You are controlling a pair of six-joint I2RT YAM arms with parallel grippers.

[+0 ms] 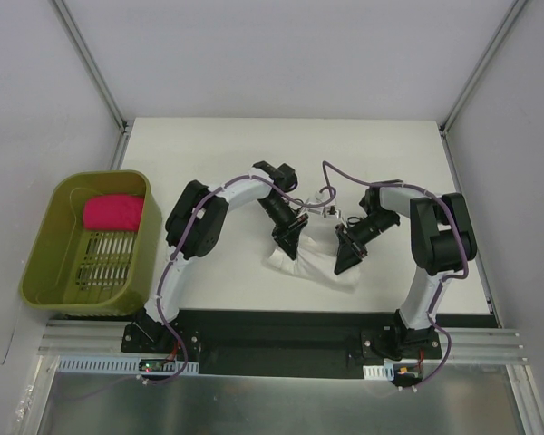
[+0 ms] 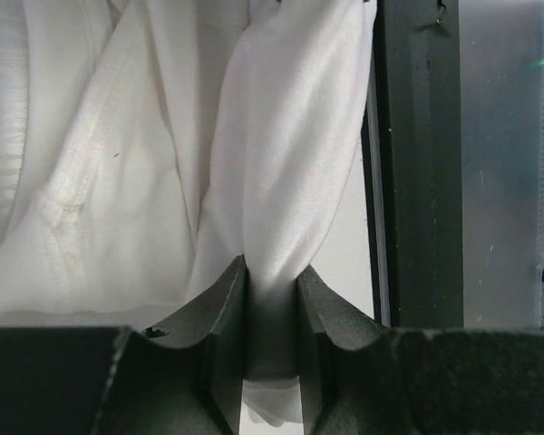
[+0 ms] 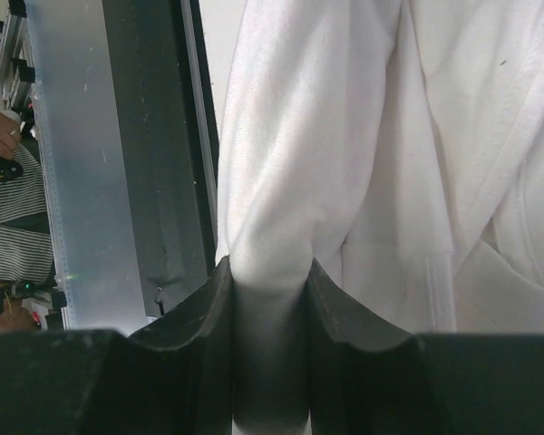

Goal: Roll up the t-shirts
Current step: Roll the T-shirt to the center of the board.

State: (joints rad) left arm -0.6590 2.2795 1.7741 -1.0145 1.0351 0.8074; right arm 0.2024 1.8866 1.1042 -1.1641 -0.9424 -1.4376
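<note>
A white t-shirt (image 1: 315, 256) lies bunched near the front middle of the table, stretched between both grippers. My left gripper (image 1: 286, 243) is shut on its left side. The left wrist view shows a thick fold of the white cloth (image 2: 118, 163) pinched between that gripper's (image 2: 272, 276) dark fingers. At the shirt's right side my right gripper (image 1: 349, 254) is shut too. In the right wrist view a bunched fold of the shirt (image 3: 390, 136) is clamped between its (image 3: 269, 276) jaws. A bright pink rolled t-shirt (image 1: 113, 213) rests in the basket at the left.
An olive-green plastic basket (image 1: 45, 272) stands at the table's left edge. A black base rail (image 1: 281, 322) runs along the near edge just below the shirt, and it also shows as a dark bar (image 2: 417, 163) (image 3: 154, 136) in both wrist views.
</note>
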